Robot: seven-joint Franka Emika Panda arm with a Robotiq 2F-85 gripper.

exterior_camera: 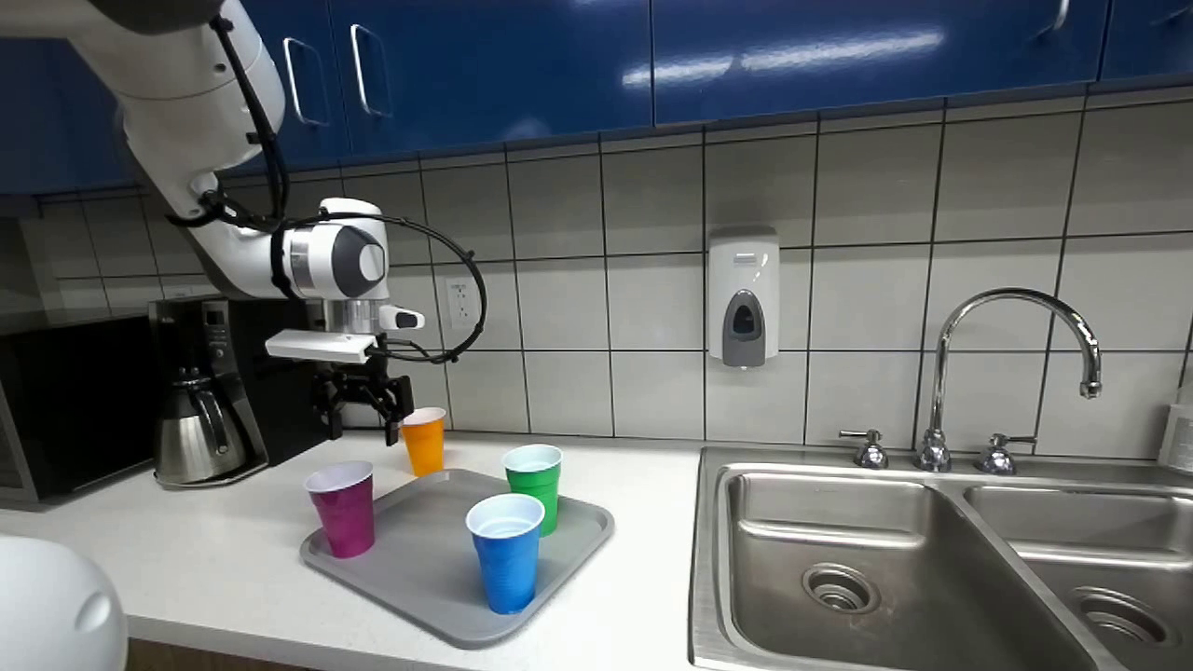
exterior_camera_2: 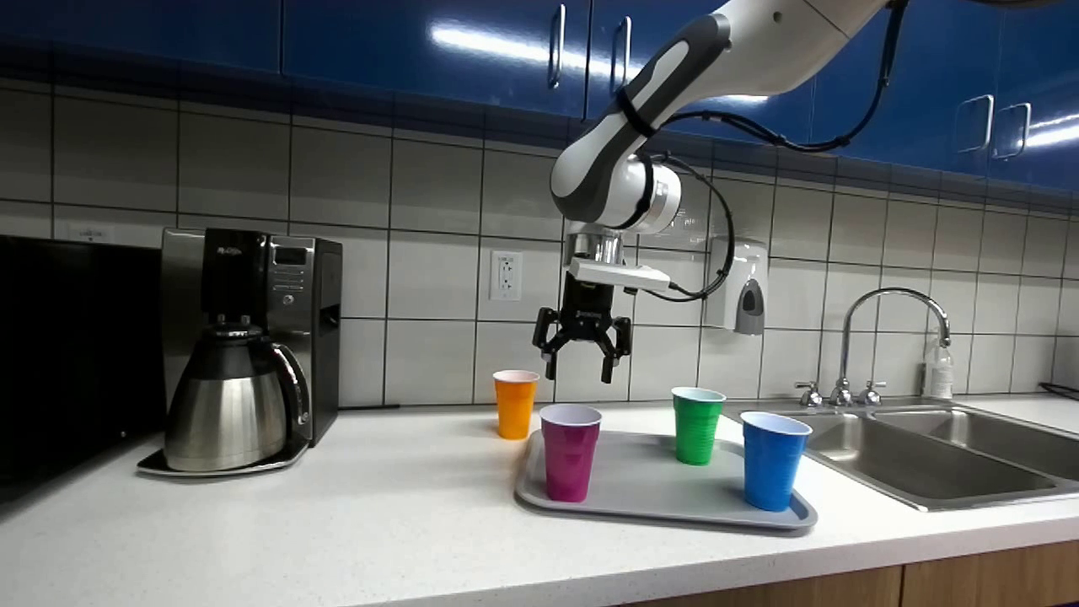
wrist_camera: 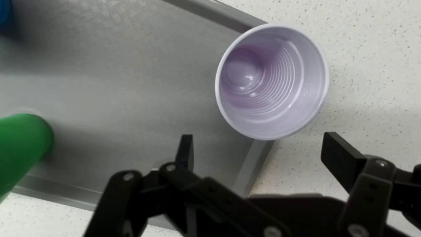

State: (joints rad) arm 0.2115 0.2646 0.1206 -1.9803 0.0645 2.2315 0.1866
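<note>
Gripper (exterior_camera_2: 579, 375), spread wide, hung above end of grey tray (exterior_camera_2: 649, 485); purple cup (exterior_camera_2: 571, 459), green cup (exterior_camera_2: 696, 432) and blue cup (exterior_camera_2: 772, 465) stood upright thereon, orange cup (exterior_camera_2: 514, 409) just beside.

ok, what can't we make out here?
Orange cup: inside bottom hidden by its own wall, both exterior views.
Tray: one corner hidden by the purple cup, wrist view.
Green cup: rim cut off by the left edge, wrist view.
Blue cup: only a sliver at the top left corner, wrist view.
Bottle: label too small, in an exterior view.
White shape: cut off bottom left, in an exterior view.
</note>
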